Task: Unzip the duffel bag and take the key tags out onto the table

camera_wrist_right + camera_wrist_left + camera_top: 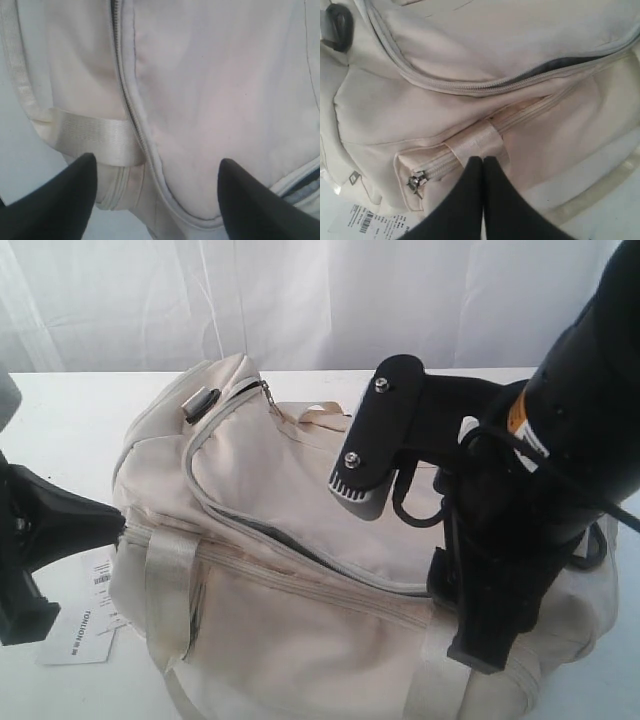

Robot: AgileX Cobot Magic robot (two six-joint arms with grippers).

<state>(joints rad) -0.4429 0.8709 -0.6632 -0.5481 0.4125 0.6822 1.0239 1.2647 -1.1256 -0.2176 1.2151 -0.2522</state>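
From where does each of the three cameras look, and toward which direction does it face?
Exterior: raised, looking down across the bag on the table; left arm and right arm show.
Left wrist: on the left arm, facing the bag's side; the left tool, shut, shows.
Right wrist: over the bag, looking down; the right tool, open, shows.
Shared: exterior and left wrist both show the label.

The left arm [35, 530] reaches in low from the left edge, pointing toward the middle. The left gripper [482, 160] is pressed fully together, its two black fingers meeting with no gap. The right arm [570, 430] comes in from the upper right and bends downward at the wrist. The right gripper [157, 167] points down with its jaws spread wide, fingertips well apart.
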